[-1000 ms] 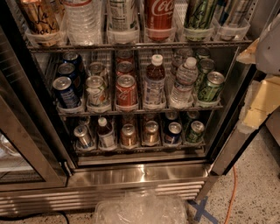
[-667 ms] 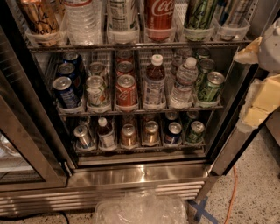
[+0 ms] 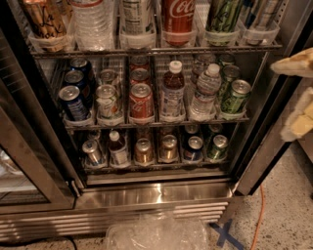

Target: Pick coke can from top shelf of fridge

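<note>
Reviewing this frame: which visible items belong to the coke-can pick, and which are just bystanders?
Job: coke can; top shelf; fridge; gripper, open, at the right edge beside the fridge.
Bystanders: green can; water bottle; blue can; crumpled plastic; blue tape cross; orange cable.

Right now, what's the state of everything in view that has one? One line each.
fridge: door open.
coke can: upright on the top shelf, not gripped.
gripper: open, empty, outside the fridge at the right edge.
water bottle: upright on the middle shelf, capped.
</note>
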Controlling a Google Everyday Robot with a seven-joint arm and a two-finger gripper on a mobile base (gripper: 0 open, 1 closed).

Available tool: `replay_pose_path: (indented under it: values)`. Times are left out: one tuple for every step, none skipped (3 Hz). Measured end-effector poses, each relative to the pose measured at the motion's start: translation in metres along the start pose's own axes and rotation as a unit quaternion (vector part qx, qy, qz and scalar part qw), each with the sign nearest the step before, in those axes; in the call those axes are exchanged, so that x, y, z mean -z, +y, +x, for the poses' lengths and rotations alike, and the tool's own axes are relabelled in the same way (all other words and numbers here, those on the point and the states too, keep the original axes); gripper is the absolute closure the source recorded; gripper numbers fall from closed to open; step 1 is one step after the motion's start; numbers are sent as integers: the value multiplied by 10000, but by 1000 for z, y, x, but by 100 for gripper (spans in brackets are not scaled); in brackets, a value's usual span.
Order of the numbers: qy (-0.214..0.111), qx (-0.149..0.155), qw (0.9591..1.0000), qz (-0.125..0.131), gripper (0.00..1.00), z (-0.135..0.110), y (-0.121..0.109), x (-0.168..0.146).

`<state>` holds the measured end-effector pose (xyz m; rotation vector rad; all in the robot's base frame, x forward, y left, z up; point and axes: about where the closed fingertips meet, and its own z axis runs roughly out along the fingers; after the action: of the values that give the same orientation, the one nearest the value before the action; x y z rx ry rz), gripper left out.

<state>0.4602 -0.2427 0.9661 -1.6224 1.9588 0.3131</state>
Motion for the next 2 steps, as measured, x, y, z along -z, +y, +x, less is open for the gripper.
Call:
replay_pose_path:
  values:
    - [-432, 137, 9987, -219, 0, -14, 3, -5]
    - [-1478, 496, 9856, -650, 0, -48, 5, -10]
